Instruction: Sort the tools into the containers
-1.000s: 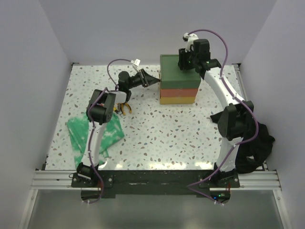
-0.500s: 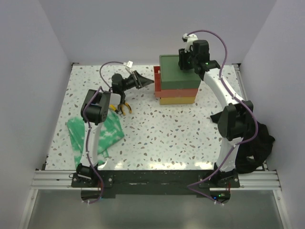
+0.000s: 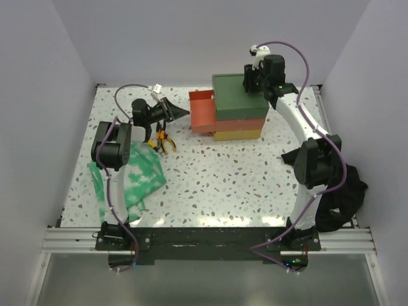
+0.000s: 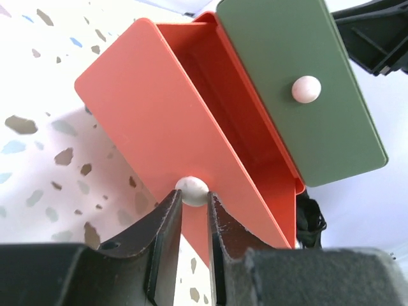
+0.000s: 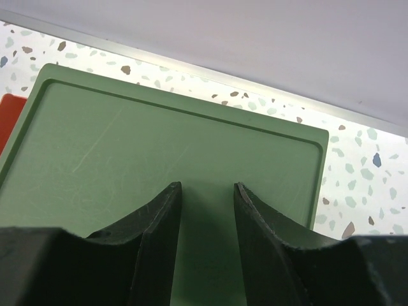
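Note:
The drawer stack [image 3: 239, 105] stands at the table's back, green on top, red-orange in the middle, yellow [image 3: 237, 134] at the bottom. The red-orange drawer [image 3: 203, 111] is pulled out to the left and looks empty inside [image 4: 159, 121]. My left gripper [image 3: 186, 112] is shut on its white knob [image 4: 192, 190]. My right gripper [image 3: 250, 87] is open, its fingertips resting on the stack's green top [image 5: 159, 146]. Orange-and-black pliers [image 3: 163, 141] lie on the table under my left arm. No wrench shows in any view.
A green-and-white cloth [image 3: 131, 178] lies at the left front. A black cloth [image 3: 341, 197] hangs at the table's right edge. The green drawer [image 4: 299, 83] is closed and has its own white knob [image 4: 306, 88]. White walls close in the table.
My left gripper has drawn back to the left, pulling the red-orange drawer out of the stack. My right gripper has stayed on the green top.

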`<action>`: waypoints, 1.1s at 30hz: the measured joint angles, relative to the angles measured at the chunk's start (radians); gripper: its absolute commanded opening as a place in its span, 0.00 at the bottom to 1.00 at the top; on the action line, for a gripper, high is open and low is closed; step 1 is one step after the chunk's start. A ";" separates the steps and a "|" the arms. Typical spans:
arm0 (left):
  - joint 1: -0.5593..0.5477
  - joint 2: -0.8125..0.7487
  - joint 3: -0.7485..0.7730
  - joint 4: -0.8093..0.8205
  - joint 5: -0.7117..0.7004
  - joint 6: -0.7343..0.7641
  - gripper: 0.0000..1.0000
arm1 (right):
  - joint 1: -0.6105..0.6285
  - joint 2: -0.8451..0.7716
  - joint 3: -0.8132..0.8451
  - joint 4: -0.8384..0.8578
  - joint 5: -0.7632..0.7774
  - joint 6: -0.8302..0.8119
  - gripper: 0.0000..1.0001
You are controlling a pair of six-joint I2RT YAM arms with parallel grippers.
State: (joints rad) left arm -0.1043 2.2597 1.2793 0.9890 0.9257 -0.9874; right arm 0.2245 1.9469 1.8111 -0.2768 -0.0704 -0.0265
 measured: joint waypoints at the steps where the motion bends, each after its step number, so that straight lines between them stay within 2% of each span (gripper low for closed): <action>1: 0.003 -0.008 0.001 -0.035 0.005 0.023 0.35 | -0.003 0.000 -0.001 0.003 -0.002 0.000 0.42; 6: 0.006 -0.060 0.002 -0.194 0.003 0.138 0.52 | -0.012 0.000 -0.001 0.006 -0.011 0.004 0.42; 9: 0.010 -0.117 0.002 -0.306 -0.012 0.212 0.57 | -0.015 0.000 -0.001 0.006 -0.020 0.005 0.42; 15: 0.040 -0.294 0.002 -0.528 -0.085 0.361 0.57 | -0.018 0.000 -0.001 0.008 -0.027 0.027 0.42; 21: 0.056 -0.471 0.002 -0.841 -0.320 0.636 0.57 | -0.018 0.000 -0.002 0.010 -0.027 0.050 0.46; 28: 0.056 -0.504 -0.038 -1.067 -0.573 0.929 0.58 | -0.018 -0.011 -0.028 0.038 -0.031 0.069 0.50; 33: 0.056 -0.504 -0.065 -1.141 -0.686 1.013 0.60 | -0.018 -0.021 -0.047 0.053 -0.036 0.072 0.51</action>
State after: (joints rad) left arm -0.0479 1.7554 1.2140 -0.1524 0.2398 0.0257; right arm 0.2062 1.9263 1.7645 -0.2241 -0.1066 0.0456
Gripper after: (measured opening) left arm 0.598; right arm 0.499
